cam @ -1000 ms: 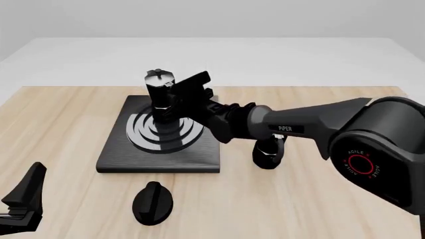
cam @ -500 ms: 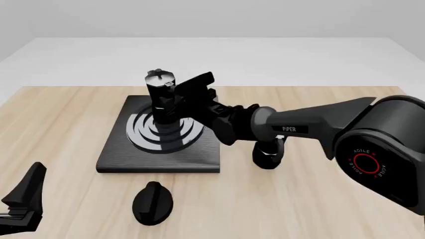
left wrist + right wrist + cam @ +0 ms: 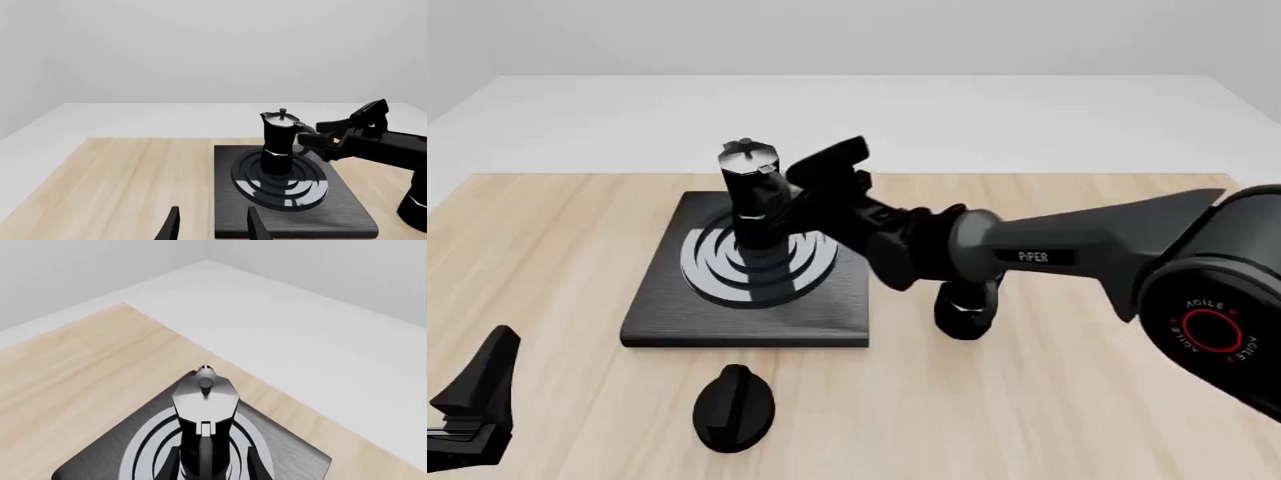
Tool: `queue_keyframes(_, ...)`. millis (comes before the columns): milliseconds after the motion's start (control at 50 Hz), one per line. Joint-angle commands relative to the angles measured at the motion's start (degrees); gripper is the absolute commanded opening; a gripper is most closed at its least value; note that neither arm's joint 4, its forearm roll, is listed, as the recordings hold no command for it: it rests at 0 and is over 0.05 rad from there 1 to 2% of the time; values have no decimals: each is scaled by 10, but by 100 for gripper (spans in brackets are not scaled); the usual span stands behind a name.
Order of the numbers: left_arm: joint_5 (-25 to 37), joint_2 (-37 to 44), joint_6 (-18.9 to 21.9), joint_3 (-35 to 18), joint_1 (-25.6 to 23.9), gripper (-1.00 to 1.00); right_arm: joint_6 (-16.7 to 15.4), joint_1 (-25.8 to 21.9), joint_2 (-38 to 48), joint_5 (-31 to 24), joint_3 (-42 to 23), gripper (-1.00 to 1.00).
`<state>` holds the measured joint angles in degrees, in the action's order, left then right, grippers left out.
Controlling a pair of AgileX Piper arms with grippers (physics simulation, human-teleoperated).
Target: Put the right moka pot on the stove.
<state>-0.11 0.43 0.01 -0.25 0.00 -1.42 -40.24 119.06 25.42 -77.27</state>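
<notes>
The right moka pot [image 3: 750,198], black with a silver lid, stands upright on the rings of the stove [image 3: 665,312]. It also shows in the left wrist view [image 3: 277,142] and the right wrist view [image 3: 204,405]. My right gripper [image 3: 801,200] is open just right of the pot, its fingers [image 3: 257,465] on either side of the handle with gaps. My left gripper [image 3: 478,390] is open and empty at the near left corner of the table, far from the stove [image 3: 347,212].
A second near-identical moka pot [image 3: 966,308] stands on the table right of the stove, mostly hidden behind my right arm. A small black oval knob [image 3: 734,405] lies in front of the stove. The wooden table [image 3: 547,240] ends behind the stove.
My right gripper has drawn back a little to the right and upward, away from the pot. The pot stays upright on the stove. The left arm has not moved.
</notes>
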Motion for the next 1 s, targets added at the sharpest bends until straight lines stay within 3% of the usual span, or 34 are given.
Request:
queue_keyframes(20, 0, 0, 0, 0, 0, 100, -6, -2, -32, 2, 26, 100)
queue_keyframes(320, 0, 0, 0, 0, 0, 100, -4, -13, -81, 7, 77, 100)
queue_keyframes(1000, 0, 0, 0, 0, 0, 100, 3, 9, -223, 10, 213, 100)
